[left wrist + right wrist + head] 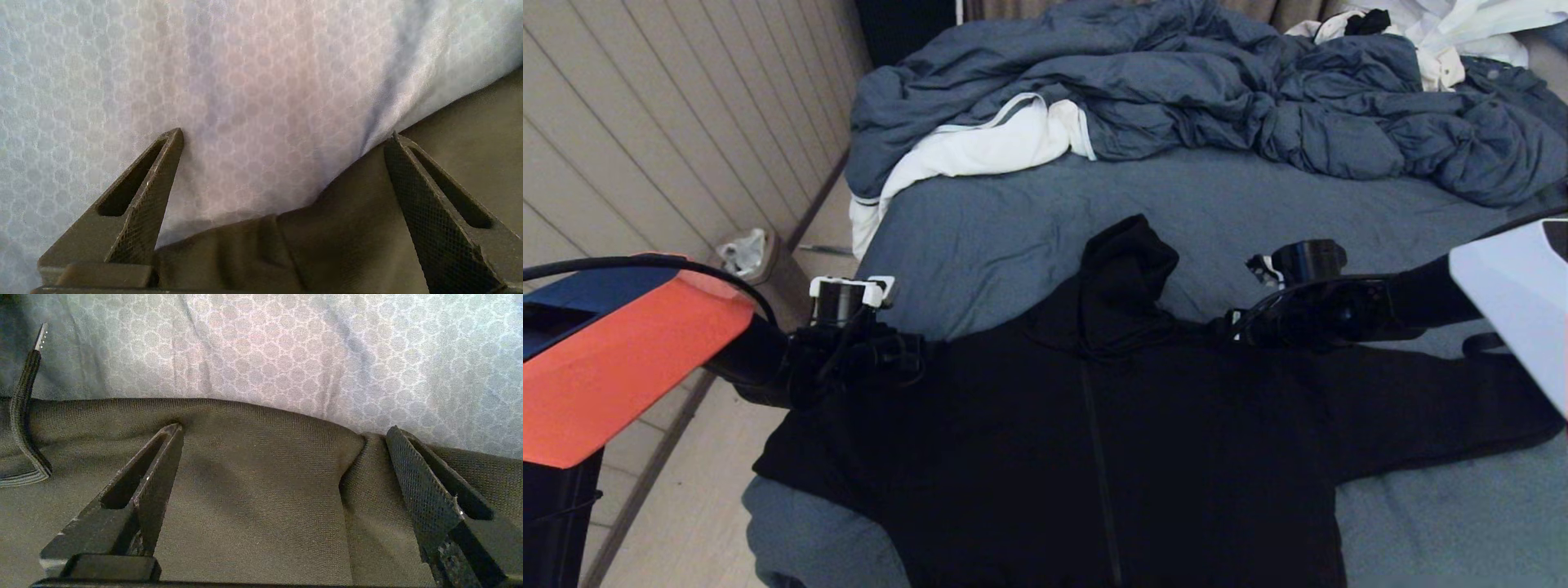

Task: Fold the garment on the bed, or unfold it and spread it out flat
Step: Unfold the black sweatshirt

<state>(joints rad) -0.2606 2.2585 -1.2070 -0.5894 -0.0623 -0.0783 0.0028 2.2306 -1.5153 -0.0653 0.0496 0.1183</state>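
Observation:
The garment (pixel 1094 441), a black zip hoodie, lies spread front-up on the bed (pixel 1013 229), hood (pixel 1127 269) pointing to the far side and sleeves out to both sides. My left gripper (pixel 907 359) sits low at the shoulder on the left, open. In the left wrist view the garment's edge (pixel 327 237) lies between the wide-apart fingers (pixel 416 204) of the left gripper (pixel 284 136), on the sheet (pixel 245 81). My right gripper (pixel 1241 327) rests at the other shoulder, also open. There the right gripper (pixel 284 428) straddles a fold of black cloth (pixel 253 490), beside a drawstring (pixel 24 416).
A rumpled blue-grey duvet (pixel 1176 90) with white lining fills the far part of the bed. White clothing (pixel 1445 33) lies at the far right corner. The panelled wall (pixel 670 122), floor and a small bin (pixel 752 257) are off the bed's left edge.

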